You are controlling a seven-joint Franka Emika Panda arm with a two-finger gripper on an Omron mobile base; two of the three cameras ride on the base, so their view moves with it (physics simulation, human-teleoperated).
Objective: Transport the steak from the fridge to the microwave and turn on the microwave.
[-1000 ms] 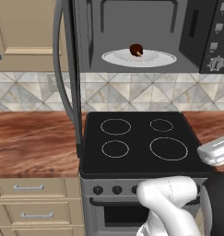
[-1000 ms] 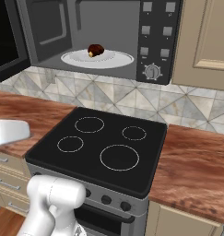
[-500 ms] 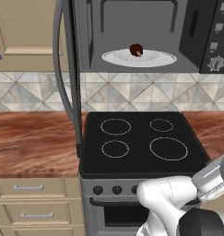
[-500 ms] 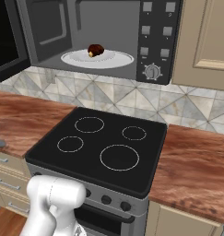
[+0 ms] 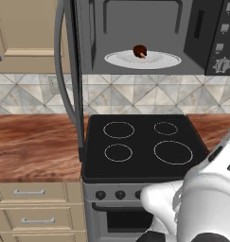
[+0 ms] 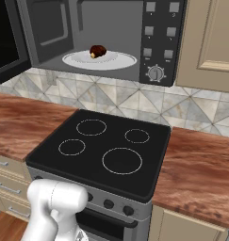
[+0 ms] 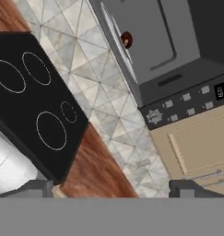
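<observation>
Here one steak [image 5: 140,51] rests on the single round white turntable plate [image 5: 159,60] inside the one microwave [image 6: 153,28], slightly left of the plate's centre as the left base view shows it. The microwave door [image 5: 71,71] stands open, hinged at the left; seen nearly edge-on from the left base view, it reaches down in front of the backsplash past the left rear corner of the stove [image 5: 140,144]. Its curved grey handle [image 5: 59,80] bows outward to the left. On the microwave's right side sits one button panel [image 6: 159,35] with several small square buttons above one round knob [image 6: 156,73].

Below the microwave lies one black stove top with four white rings, two larger and two smaller. A wood-grain surface [image 6: 200,164] runs on both sides of the stove, and a tiled backsplash [image 5: 135,97] fills the wall between surface and microwave. Three drawers [image 5: 36,205] with metal handles stand under the left surface; pale cupboard doors [image 6: 210,42] flank the microwave.

In the hand view the gripper [image 7: 111,188] shows two dark fingertips [image 7: 37,188] at the lower edge, the jaws spread wide with nothing between them, well apart from the steak. The front of the microwave cavity is open and unobstructed; the hanging door narrows the approach from the left, while the space above the stove rings is free.
</observation>
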